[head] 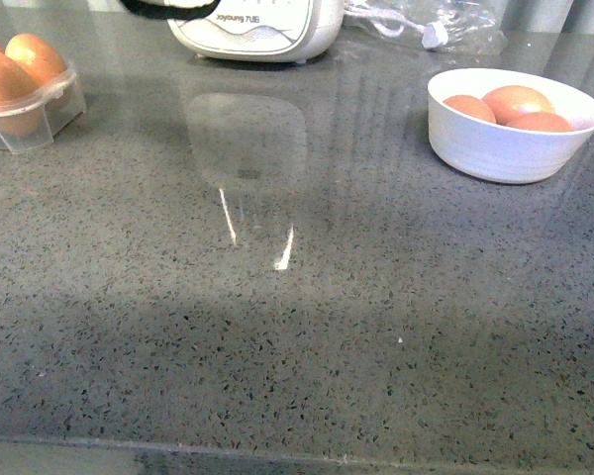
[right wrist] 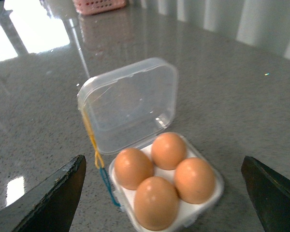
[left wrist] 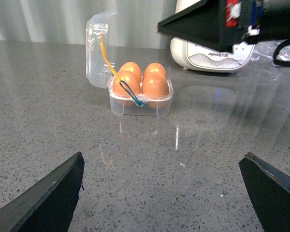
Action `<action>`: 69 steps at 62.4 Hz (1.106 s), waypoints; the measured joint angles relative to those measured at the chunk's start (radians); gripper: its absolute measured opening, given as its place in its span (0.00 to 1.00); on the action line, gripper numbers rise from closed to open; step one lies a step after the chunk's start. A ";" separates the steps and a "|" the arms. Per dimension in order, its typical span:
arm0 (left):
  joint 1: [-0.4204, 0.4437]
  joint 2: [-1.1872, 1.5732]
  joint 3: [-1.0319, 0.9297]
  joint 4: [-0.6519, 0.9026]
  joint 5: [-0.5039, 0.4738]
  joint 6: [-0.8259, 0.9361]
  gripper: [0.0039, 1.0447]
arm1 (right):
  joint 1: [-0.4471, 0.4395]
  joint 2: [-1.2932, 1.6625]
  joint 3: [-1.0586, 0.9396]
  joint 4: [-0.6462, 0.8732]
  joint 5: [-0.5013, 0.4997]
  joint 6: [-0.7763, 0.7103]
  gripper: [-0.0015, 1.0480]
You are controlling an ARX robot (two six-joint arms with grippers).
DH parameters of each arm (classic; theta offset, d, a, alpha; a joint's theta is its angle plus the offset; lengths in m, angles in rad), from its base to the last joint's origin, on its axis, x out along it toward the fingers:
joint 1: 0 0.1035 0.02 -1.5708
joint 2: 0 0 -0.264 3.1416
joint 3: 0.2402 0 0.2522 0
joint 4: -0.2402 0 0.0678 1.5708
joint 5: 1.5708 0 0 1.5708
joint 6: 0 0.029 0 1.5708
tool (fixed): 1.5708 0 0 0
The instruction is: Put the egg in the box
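The box is a small clear carton with its hinged lid standing open. Several brown eggs fill its cups. In the front view the box sits at the far left edge. Three more brown eggs lie in a white bowl at the right. My right gripper hangs open above the box, its fingers spread wide on either side of the eggs. My left gripper is open over bare counter, with the box some way ahead of it. Neither gripper holds anything.
A big white appliance stands at the back, with a crumpled clear plastic bag beside it. The right arm reaches in above the box in the left wrist view. A pink basket sits far off. The grey speckled counter's front edge is near.
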 joint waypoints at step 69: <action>0.000 0.000 0.000 0.000 0.000 0.000 0.94 | -0.650 -1.125 -1.222 0.254 0.388 -0.027 0.21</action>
